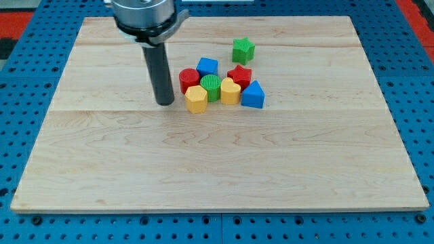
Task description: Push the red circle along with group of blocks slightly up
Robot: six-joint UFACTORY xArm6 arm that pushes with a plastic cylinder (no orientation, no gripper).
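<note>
Red circle (188,79) sits at left edge of a packed cluster, centre-far on wooden board (217,163). Rod stands left of it; my tip (165,103) just beside yellow hexagon (196,99), gripping nothing, probably lining up a push. Seven clustered blocks; green star (243,49) alone, farther back.

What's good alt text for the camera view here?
A dark rod's tip rests on a wooden board, just left of a tight cluster: red circle, yellow hexagon, green circle, yellow heart, blue triangle, red star, blue block. A green star sits apart, toward the view's top right.
</note>
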